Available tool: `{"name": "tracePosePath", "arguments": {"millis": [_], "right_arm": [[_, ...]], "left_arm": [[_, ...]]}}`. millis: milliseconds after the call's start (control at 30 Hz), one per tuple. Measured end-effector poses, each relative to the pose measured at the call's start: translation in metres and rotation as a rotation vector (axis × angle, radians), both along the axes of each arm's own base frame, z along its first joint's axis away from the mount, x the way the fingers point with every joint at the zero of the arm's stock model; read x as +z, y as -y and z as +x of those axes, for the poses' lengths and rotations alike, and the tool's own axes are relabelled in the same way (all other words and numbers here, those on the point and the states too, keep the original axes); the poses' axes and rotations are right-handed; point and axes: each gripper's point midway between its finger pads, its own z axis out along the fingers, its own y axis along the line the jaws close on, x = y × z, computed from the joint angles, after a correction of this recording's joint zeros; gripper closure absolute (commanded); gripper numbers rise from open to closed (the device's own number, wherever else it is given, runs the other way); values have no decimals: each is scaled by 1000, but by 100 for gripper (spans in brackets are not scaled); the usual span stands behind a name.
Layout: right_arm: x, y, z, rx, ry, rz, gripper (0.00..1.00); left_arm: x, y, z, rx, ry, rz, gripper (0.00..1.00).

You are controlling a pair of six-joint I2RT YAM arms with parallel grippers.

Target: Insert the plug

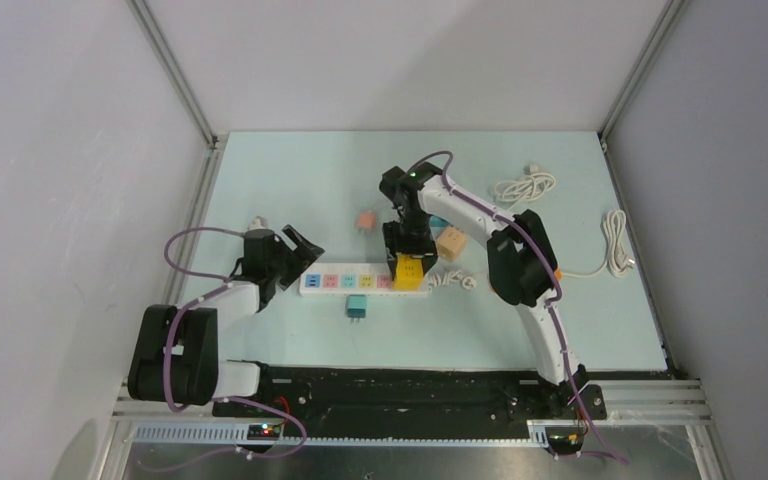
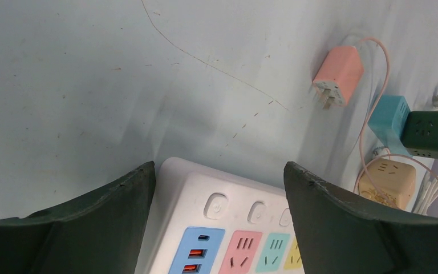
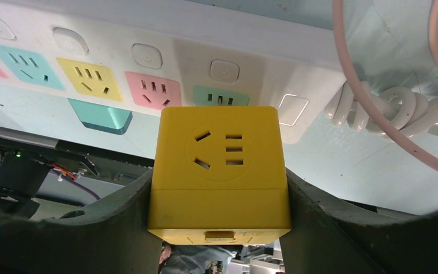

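Half done, I judge: right gripper [image 3: 219, 188] grasps yellow plug [image 3: 219, 151] over green end socket [image 3: 221, 96] of power strip [image 3: 148, 34], mid-table nearer the near edge, push-in remaining; left gripper [image 2: 218, 171] spread open over the other end.

top: high, rear, looking down | wrists: close, past own jaws | shared: power strip [image 1: 363, 283]

You have one white plastic power strip [image 1: 345, 282], six coloured plastic plugs [image 1: 409, 270] [image 1: 356, 306] [image 1: 365, 220] [image 1: 450, 243] [image 1: 439, 221] and three white cable coils [image 1: 525, 187] [image 1: 615, 243] [image 1: 455, 280].
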Motion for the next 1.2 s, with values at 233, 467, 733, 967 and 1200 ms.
{"name": "tracePosePath", "arguments": {"millis": [233, 467, 733, 967, 1200], "right_arm": [[-1, -1, 0, 31, 22, -35, 83], [-1, -2, -1, 16, 35, -55, 83], [-2, -4, -4, -30, 17, -62, 82], [-2, -3, -4, -98, -24, -30, 82], [-6, -6, -6, -91, -37, -18, 82]], "left_arm": [[0, 0, 0, -5, 1, 5, 12], [-2, 0, 0, -13, 1, 8, 12], [-2, 2, 5, -19, 12, 1, 12], [-1, 3, 7, -22, 19, -1, 12], [-1, 4, 10, -26, 30, -6, 12]]}}
